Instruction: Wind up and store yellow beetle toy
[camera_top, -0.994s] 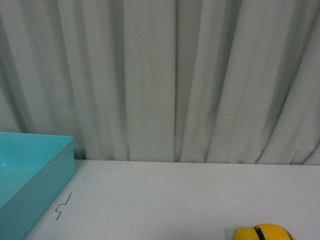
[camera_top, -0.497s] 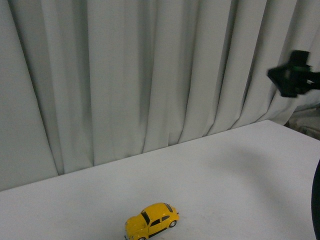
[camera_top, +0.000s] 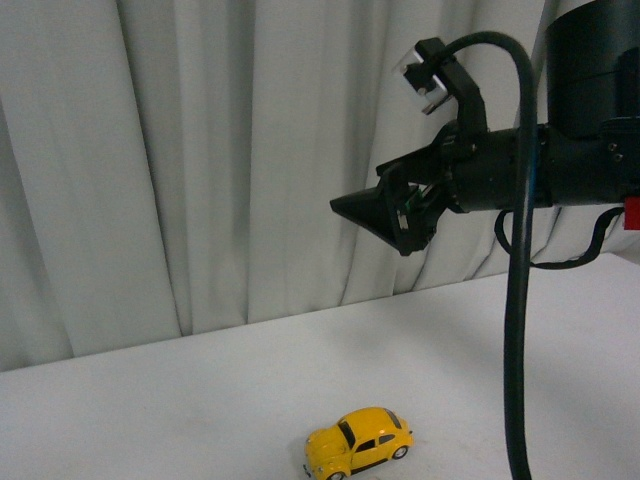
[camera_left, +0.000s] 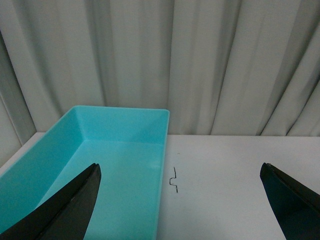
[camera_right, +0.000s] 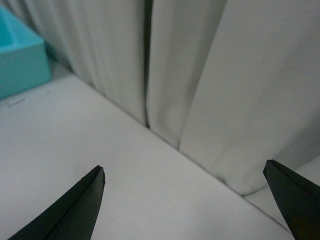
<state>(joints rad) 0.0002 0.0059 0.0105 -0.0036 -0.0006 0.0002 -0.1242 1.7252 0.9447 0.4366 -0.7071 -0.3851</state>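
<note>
The white table (camera_top: 180, 390) carries the yellow beetle toy (camera_top: 358, 443), standing on its wheels well clear of the back edge. A turquoise bin (camera_left: 120, 108) rests with its far end near the back edge, and a small dark squiggle (camera_left: 174, 180) lies just beside it.

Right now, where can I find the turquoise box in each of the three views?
Front view: not in it.
Left wrist view: turquoise box on the table, beside a small dark mark, under the curtain.
Right wrist view: the turquoise box is cut off, at the curtain's foot.
Shared landmark: the pale curtain behind the white table.
</note>
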